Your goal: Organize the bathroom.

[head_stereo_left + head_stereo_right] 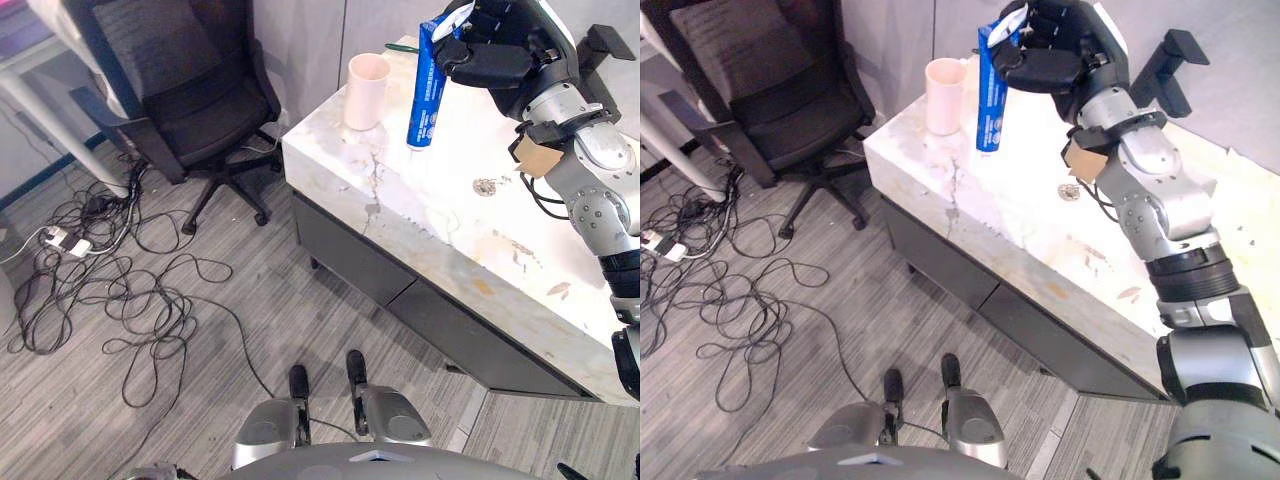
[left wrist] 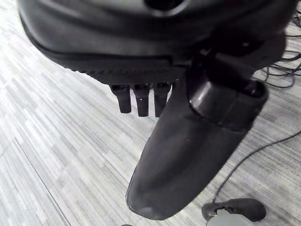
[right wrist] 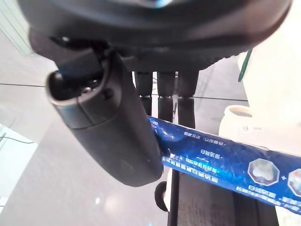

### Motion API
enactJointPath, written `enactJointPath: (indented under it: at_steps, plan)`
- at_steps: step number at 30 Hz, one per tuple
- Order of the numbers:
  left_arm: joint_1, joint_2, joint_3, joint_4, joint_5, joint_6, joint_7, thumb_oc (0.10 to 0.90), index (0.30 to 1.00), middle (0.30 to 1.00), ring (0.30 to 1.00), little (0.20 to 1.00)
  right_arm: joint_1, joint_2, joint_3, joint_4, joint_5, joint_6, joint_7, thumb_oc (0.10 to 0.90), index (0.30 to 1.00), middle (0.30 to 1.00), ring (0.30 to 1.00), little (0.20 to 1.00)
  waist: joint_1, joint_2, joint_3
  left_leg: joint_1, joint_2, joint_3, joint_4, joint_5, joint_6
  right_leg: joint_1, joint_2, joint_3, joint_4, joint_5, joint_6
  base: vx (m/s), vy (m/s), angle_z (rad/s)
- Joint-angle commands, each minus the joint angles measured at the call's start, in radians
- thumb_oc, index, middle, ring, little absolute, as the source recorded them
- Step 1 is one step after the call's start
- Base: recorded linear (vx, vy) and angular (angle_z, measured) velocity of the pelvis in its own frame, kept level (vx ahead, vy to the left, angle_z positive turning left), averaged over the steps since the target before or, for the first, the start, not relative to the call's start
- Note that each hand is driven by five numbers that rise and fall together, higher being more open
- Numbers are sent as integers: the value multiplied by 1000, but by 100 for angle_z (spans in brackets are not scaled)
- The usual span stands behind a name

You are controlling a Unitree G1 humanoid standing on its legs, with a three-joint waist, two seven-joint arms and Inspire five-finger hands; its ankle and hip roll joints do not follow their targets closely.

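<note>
The right hand point(image 1: 1055, 50) is clenched round the top of a blue tube point(image 1: 990, 90), thumb on one side and fingers on the other, holding it upright in the air above the far corner of the bench point(image 1: 1040, 230), with its lower end hanging just beside a pale pink cup point(image 1: 944, 95). The tube is flat and box-like, glossy, probably toothpaste; it looks light and a little soft, so a firm pinch near the crimped end suits it better than squeezing the middle, and its slick skin could slip if the grip loosens. The cup is a plain smooth cylinder, open at the top, likely ceramic or hard plastic, stiff but easy to tip, and best left standing while the tube is lowered into it. A thin green thing shows behind the cup, too small to name. The bench top is white marble-like stone with rusty veins and a crack line, hard and slick, over dark drawer fronts. The left hand point(image 2: 188, 141) hangs over the grey floor, fingers straight and holding nothing
</note>
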Motion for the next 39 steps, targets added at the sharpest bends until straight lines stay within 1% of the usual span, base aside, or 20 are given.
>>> enactJointPath:
  at_steps: [1,2,3,5,8,9,10,12,13,14,15,16,17,19,22,23,25,30,34,39]
  plan:
    - [-4,85,16,62,20,1,53,800,900,900,900,900,-179,3,-127,-81,-101,-205,-98,400,300,300,300,300,-5,-7,-78,32,28,-74,60,-170,6,-59,-26,14,71,-61,62,83,-4,2]
    - [-1,88,18,64,16,2,54,800,900,900,900,900,-192,-5,-122,-75,-126,-224,-115,400,300,300,300,300,-5,-9,-80,32,29,-70,61,-172,7,-59,-26,13,72,-61,62,44,0,1]
    - [-1,88,18,64,16,2,54,800,900,900,900,900,-192,-5,-122,-75,-126,-224,-115,400,300,300,300,300,-5,-9,-80,32,29,-70,61,-172,7,-59,-26,13,72,-61,62,38,1,-3]
    - [8,87,21,64,7,-2,49,800,900,900,900,900,-262,-33,-89,-58,-171,-247,-165,400,300,300,300,300,3,-14,-91,30,29,-66,65,-177,6,-61,-27,8,72,-62,65,52,2,-3]
    - [8,87,21,63,1,-4,45,800,900,900,900,900,-280,-37,-79,-55,-192,-247,-180,400,300,300,300,300,5,-15,-94,27,29,-67,68,-179,6,-62,-28,6,72,-63,66,37,-1,0]
    - [11,78,19,50,-3,6,38,800,900,900,900,900,-335,-39,-43,-60,-243,-236,-227,400,300,300,300,300,15,-19,-107,26,29,-70,67,-180,5,-56,-27,-1,70,-67,65,52,-2,4]
    - [11,78,19,50,-3,6,38,800,900,900,900,900,-335,-39,-43,-60,-243,-236,-227,400,300,300,300,300,15,-19,-107,26,29,-70,67,-180,5,-56,-27,-1,70,-67,65,89,-3,7]
    - [24,59,11,38,-11,11,42,800,900,900,900,900,-396,-31,14,-21,-298,-229,-270,400,300,300,300,300,28,-21,-126,29,34,-71,66,-182,0,-47,-25,-11,65,-71,63,86,-14,11]
    - [24,59,11,38,-11,11,42,800,900,900,900,900,-396,-31,14,-21,-298,-229,-270,400,300,300,300,300,28,-21,-126,29,34,-71,66,-182,0,-47,-25,-11,65,-71,63,88,-19,18]
    - [30,54,5,36,-16,9,44,800,900,900,900,900,-416,-17,34,4,-322,-231,-287,400,300,300,300,300,35,-21,-133,31,35,-71,67,-183,-2,-43,-25,-15,64,-73,62,112,-22,15]
    - [37,47,3,31,-13,20,50,800,900,900,900,900,-434,2,60,41,-382,-232,-307,400,300,300,300,300,45,-20,-142,37,38,-73,68,-184,-4,-36,-24,-20,64,-76,60,112,-22,15]
    - [37,47,3,31,-13,20,50,800,900,900,900,900,-434,2,60,41,-382,-232,-307,400,300,300,300,300,45,-20,-142,37,38,-73,68,-184,-4,-36,-24,-20,64,-76,60,137,-35,11]
    - [47,47,-8,28,-30,21,53,800,900,900,900,900,-445,20,83,75,-423,-239,-327,400,300,300,300,300,54,-17,-147,43,41,-75,68,-186,-7,-30,-24,-26,66,-81,59,95,-29,18]
    - [55,49,-8,22,-32,32,58,800,900,900,900,900,-450,33,99,106,-446,-253,-331,400,300,300,300,300,62,-13,-148,47,43,-80,70,-186,-8,-24,-24,-30,71,-87,57,93,-28,25]
    - [57,53,-6,17,-34,39,57,800,900,900,900,900,-443,40,102,116,-476,-257,-333,400,300,300,300,300,66,-9,-146,48,43,-84,72,-187,-10,-24,-26,-34,76,-90,57,41,-7,20]
    - [59,53,-10,13,-44,44,62,800,900,900,900,900,-432,52,104,121,-506,-259,-334,400,300,300,300,300,70,-2,-140,48,42,-89,75,-188,-11,-26,-29,-37,84,-94,58,24,-1,6]
    - [60,51,-8,13,-49,43,66,800,900,900,900,900,-419,58,101,127,-509,-263,-331,400,300,300,300,300,72,1,-137,50,42,-92,76,-188,-12,-26,-30,-39,86,-94,58,36,-8,18]
    - [62,55,-2,7,-43,37,73,800,900,900,900,900,-381,87,77,129,-556,-242,-333,400,300,300,300,300,84,12,-127,48,43,-103,74,-185,-18,-20,-35,-57,85,-101,57,35,-51,12]
    - [39,65,1,4,-56,56,63,800,900,900,900,900,-382,105,87,163,-564,-251,-337,400,300,300,300,300,85,21,-121,43,52,-106,71,-178,-23,-15,-30,-66,80,-108,49,30,-65,8]
    - [32,57,-6,5,-55,58,62,800,900,900,900,900,-388,122,92,197,-574,-265,-346,400,300,300,300,300,95,25,-115,35,64,-116,76,-169,-35,6,-19,-75,64,-117,34,36,-62,7]
